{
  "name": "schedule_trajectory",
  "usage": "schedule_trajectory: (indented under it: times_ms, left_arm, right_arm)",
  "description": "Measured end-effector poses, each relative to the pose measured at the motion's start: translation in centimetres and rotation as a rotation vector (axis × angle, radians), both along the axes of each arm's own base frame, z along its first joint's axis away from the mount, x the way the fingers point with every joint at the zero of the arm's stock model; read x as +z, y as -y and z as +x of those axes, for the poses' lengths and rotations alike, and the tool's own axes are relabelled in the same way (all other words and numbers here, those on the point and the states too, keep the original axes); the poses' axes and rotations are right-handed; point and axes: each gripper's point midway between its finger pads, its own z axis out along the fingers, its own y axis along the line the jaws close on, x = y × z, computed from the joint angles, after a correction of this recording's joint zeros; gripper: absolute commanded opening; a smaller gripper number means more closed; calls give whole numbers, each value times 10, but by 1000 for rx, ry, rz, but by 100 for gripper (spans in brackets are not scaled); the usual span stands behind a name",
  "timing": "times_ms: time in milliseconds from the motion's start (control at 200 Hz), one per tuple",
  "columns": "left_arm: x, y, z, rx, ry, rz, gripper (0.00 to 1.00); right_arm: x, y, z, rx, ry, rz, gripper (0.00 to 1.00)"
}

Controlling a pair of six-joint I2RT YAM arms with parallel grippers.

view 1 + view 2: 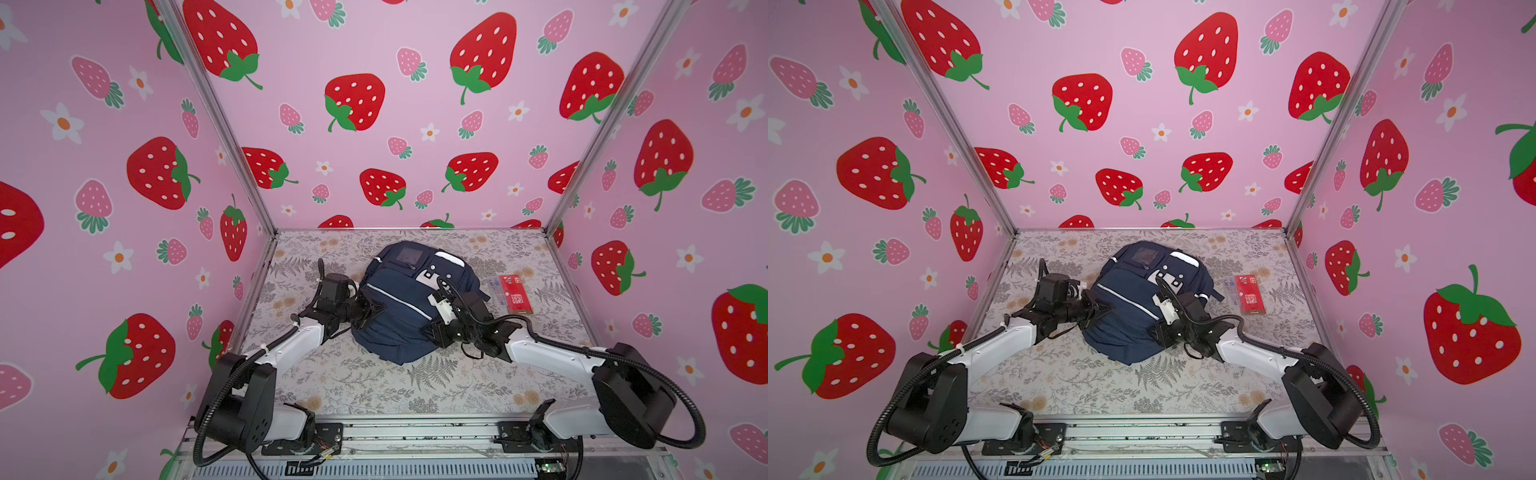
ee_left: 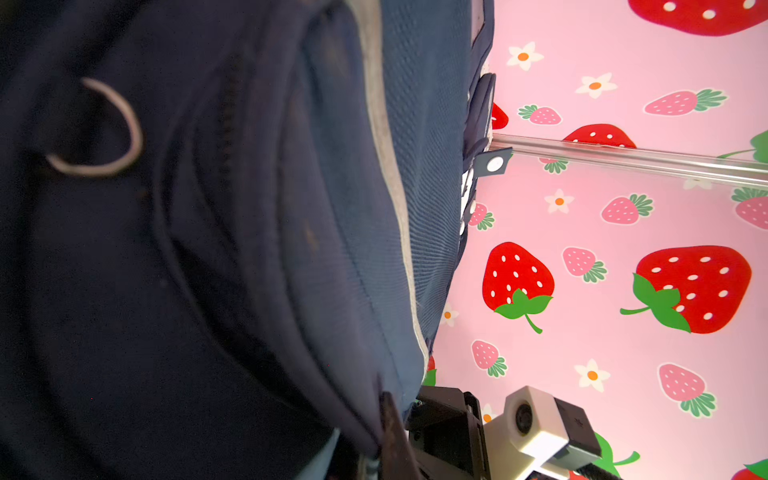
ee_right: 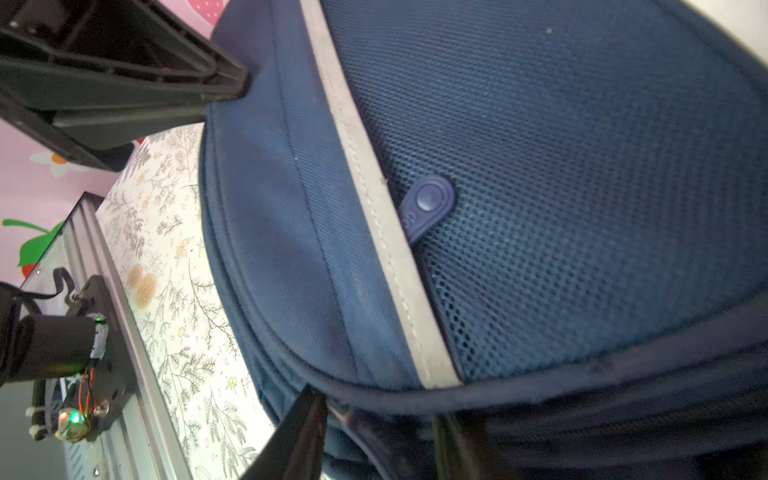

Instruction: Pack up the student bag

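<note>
The student bag (image 1: 399, 299) (image 1: 1133, 303), navy with white stripes and a white patch with black squares, lies in the middle of the floral table in both top views. My left gripper (image 1: 374, 309) (image 1: 1104, 309) is at the bag's left side, shut on a fold of its fabric (image 2: 374, 449). Navy cloth (image 2: 249, 249) fills most of the left wrist view. My right gripper (image 1: 428, 332) (image 1: 1152, 332) is at the bag's near right edge. In the right wrist view its jaws (image 3: 376, 436) stand partly apart with a navy zipper pull of the bag between them.
A red flat box (image 1: 515, 293) (image 1: 1249, 294) lies right of the bag, with a clear plastic case (image 1: 494, 286) against its left side. Pink strawberry walls close off the left, back and right of the table. A metal rail (image 1: 415, 432) runs along the front.
</note>
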Motion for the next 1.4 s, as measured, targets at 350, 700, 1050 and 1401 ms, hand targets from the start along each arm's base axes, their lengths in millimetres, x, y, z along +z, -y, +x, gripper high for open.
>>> schedule_trajectory:
  times_ms: [350, 700, 1050, 1401]
  left_arm:
    - [0, 0, 0, 0, 4, -1, 0]
    - [-3, -1, -1, 1, 5, -2, 0]
    - [-3, -2, 0, 2, 4, -4, 0]
    - [-6, -3, 0, 15, -4, -12, 0]
  right_arm:
    - [-7, -1, 0, 15, 58, -101, 18]
    - [-10, 2, -2, 16, 75, -133, 19]
    - [-6, 7, -6, 9, 96, -140, 0]
    - [6, 5, -19, 15, 82, -114, 0]
